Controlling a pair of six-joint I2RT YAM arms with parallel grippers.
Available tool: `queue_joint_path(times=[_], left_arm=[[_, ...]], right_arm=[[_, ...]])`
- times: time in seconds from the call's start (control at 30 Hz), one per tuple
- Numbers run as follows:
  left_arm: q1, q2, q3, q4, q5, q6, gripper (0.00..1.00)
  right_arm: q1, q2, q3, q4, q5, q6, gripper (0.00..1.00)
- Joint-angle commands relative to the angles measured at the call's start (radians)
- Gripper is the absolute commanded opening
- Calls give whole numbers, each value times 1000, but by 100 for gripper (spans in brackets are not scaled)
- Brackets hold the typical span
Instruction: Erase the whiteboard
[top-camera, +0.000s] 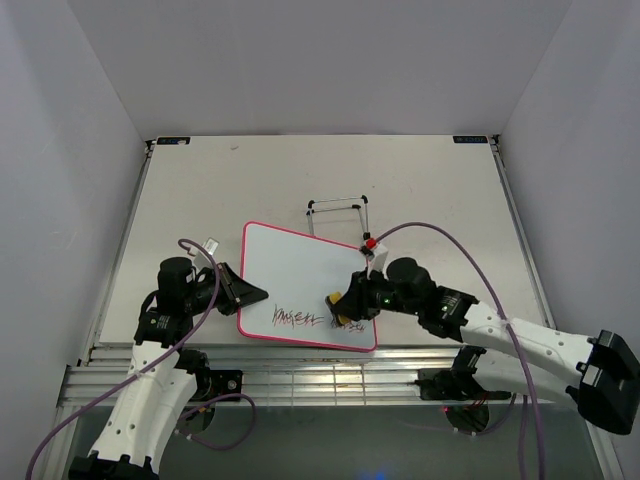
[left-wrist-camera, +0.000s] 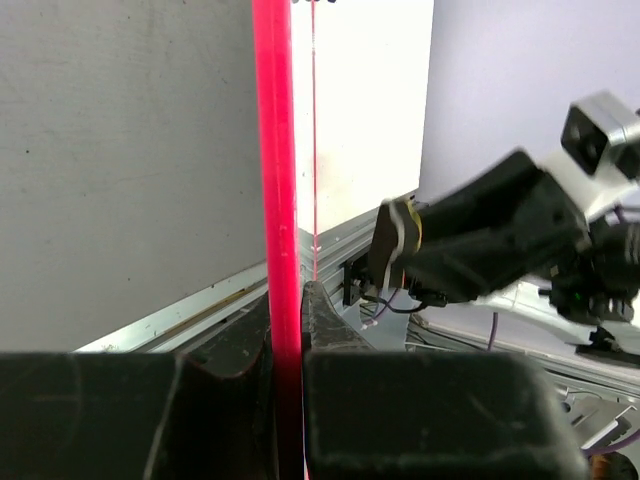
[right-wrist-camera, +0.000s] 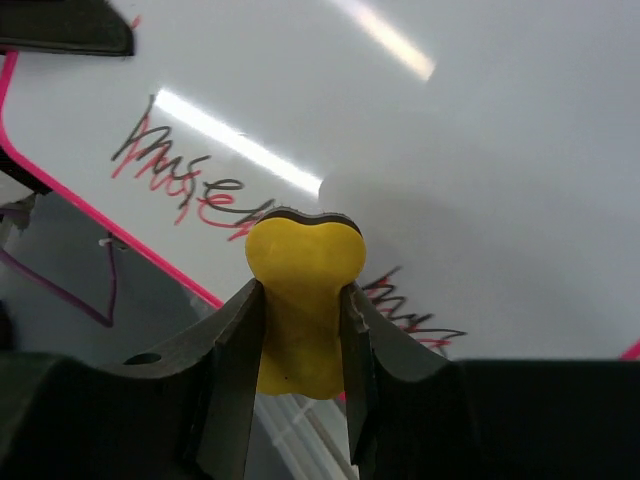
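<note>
eraser (right-wrist-camera: 300, 290) clenched in right gripper (top-camera: 340, 308) sits on scribbles (top-camera: 295, 318), lower centre; left gripper (top-camera: 257, 293) pinches whiteboard (top-camera: 300, 270) edge, likely steadying it.

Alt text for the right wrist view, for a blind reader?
The right gripper holds a yellow eraser between its fingers, its dark edge on the whiteboard amid scribbled red-and-black writing. The board's pink frame crosses the lower left.

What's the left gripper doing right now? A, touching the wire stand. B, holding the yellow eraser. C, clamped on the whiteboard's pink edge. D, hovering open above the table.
C: the left gripper is shut on the pink-red frame at the left edge of the flat white whiteboard; the small yellow eraser is in the right gripper.
</note>
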Motion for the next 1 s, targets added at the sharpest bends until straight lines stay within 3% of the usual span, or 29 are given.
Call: queue_joint_path(times=[0.0,0.13,0.43,0.77,0.97], left_arm=[[1,-10,-1,71,-61,28,0],[0,-6,-13,88,-59,16,0],[0,-14,-18,94,-46,17,0],[-3,-6,-9,97,-29,20,0],[-8,-3,-3,97,-23,23,0]], right_arm=[[186,66,118,100,307,146,8],[348,222,287,33,443,152,8],[479,498,584,-78,469,75,8],[499,557,571,-85,464,78,8],[427,542,496,-131,473,86,8]])
